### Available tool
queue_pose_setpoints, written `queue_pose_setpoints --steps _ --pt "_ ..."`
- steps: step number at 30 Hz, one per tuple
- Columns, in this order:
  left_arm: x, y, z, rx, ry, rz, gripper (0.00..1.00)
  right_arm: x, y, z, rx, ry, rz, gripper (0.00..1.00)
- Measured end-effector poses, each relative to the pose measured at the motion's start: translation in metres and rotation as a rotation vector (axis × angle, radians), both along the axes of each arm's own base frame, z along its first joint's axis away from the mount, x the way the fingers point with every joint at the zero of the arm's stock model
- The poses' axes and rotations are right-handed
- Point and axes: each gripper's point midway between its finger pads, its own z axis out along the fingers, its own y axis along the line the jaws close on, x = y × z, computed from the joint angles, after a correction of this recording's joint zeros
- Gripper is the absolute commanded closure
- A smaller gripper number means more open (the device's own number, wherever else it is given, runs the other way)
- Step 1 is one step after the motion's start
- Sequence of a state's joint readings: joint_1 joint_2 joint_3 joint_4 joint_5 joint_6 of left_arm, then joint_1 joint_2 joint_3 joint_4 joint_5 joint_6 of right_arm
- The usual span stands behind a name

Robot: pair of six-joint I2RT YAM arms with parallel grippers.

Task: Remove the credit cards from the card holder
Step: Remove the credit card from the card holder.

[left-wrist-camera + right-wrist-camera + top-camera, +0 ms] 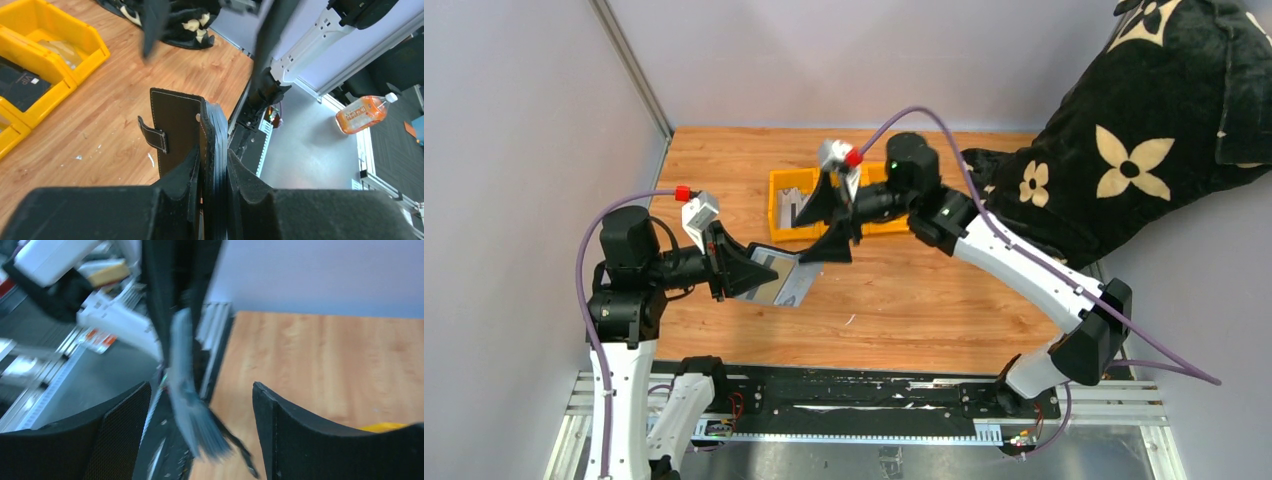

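Clamping the card holder (177, 120) by one edge, the left gripper (214, 160) holds it off the table, on the near-left side of the yellow tray (776, 205) and apart from it. The case hangs open, black outside, pale lining up, its strap tab (152, 134) loose. The right gripper (201, 386) sits between holder and tray with its fingers spread wide, grasping nothing; a blurred grey edge stands between them, touching neither. One tray compartment holds a dark card marked VIP (20, 87). The next holds a pale item (57, 50) I cannot make out.
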State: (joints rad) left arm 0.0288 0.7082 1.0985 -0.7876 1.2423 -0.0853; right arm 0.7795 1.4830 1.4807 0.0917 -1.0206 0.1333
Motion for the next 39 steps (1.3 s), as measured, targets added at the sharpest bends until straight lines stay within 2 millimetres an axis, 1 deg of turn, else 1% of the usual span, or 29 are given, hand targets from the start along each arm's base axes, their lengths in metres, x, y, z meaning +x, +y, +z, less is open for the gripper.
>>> queue_pose_setpoints --steps 2,4,6,9,12,15,16,18,20,21,22,23,26,28,29,32,34,35,37,38,39 --pt "-0.003 -0.001 -0.002 -0.005 0.003 -0.013 1.00 -0.036 0.010 -0.016 -0.056 0.006 0.098 0.23" --pt "-0.005 -0.002 -0.004 -0.010 0.009 -0.026 1.00 -0.055 0.014 -0.025 -0.086 0.007 0.150 0.27" --pt "-0.007 -0.002 -0.004 -0.014 0.010 -0.036 1.00 -0.068 0.015 -0.032 -0.111 0.009 0.183 0.32" --pt "-0.012 -0.003 -0.002 -0.021 0.001 -0.053 1.00 -0.073 0.015 -0.035 -0.128 0.009 0.193 0.45" --pt "-0.018 -0.004 0.001 -0.027 -0.016 -0.068 1.00 -0.073 0.018 -0.032 -0.133 0.008 0.199 0.63" --pt "-0.025 -0.005 0.003 -0.034 -0.033 -0.088 1.00 -0.073 0.027 -0.032 -0.145 0.021 0.212 0.80" --pt "-0.026 -0.005 0.003 -0.032 -0.039 -0.086 0.95 -0.074 0.028 -0.033 -0.152 0.034 0.221 0.87" --pt "-0.026 -0.005 0.002 -0.032 -0.038 -0.084 0.68 -0.077 0.029 -0.035 -0.164 0.056 0.237 0.99" --pt "-0.027 -0.005 0.003 -0.032 -0.045 -0.086 0.35 -0.078 0.028 -0.035 -0.172 0.072 0.239 1.00" --pt "-0.028 -0.005 0.004 -0.034 -0.049 -0.092 0.30 -0.078 0.028 -0.035 -0.175 0.073 0.236 1.00" --pt "-0.029 -0.006 0.005 -0.037 -0.053 -0.099 0.27 -0.077 0.028 -0.036 -0.182 0.080 0.230 1.00" --pt "-0.030 -0.006 0.006 -0.040 -0.052 -0.102 0.26 -0.076 0.028 -0.037 -0.188 0.087 0.220 1.00" --pt "-0.031 -0.006 0.007 -0.039 -0.067 -0.107 0.29 -0.066 0.027 -0.040 -0.184 0.116 0.164 1.00" --pt "-0.030 -0.006 0.007 -0.035 -0.070 -0.097 0.36 -0.056 0.023 -0.043 -0.159 0.142 0.103 1.00" --pt "-0.028 -0.005 0.006 -0.030 -0.074 -0.087 0.41 -0.054 0.019 -0.043 -0.136 0.158 0.075 1.00" --pt "-0.024 -0.004 0.005 -0.019 -0.081 -0.059 0.63 -0.056 0.010 -0.041 -0.081 0.192 0.024 1.00" --pt "-0.021 -0.002 0.004 -0.006 -0.098 -0.029 0.75 -0.059 0.005 -0.038 -0.041 0.214 0.006 1.00" --pt "-0.018 0.000 0.004 0.006 -0.115 -0.003 0.79 -0.061 0.003 -0.037 -0.013 0.233 -0.001 1.00" --pt "-0.016 0.001 0.004 0.014 -0.123 0.019 0.83 -0.061 0.003 -0.038 0.008 0.247 -0.013 1.00" --pt "-0.015 0.002 0.003 0.019 -0.124 0.031 0.83 -0.060 0.004 -0.039 0.016 0.253 -0.021 1.00" --pt "-0.014 0.002 0.002 0.022 -0.123 0.040 0.81 -0.060 0.005 -0.040 0.022 0.258 -0.028 1.00"
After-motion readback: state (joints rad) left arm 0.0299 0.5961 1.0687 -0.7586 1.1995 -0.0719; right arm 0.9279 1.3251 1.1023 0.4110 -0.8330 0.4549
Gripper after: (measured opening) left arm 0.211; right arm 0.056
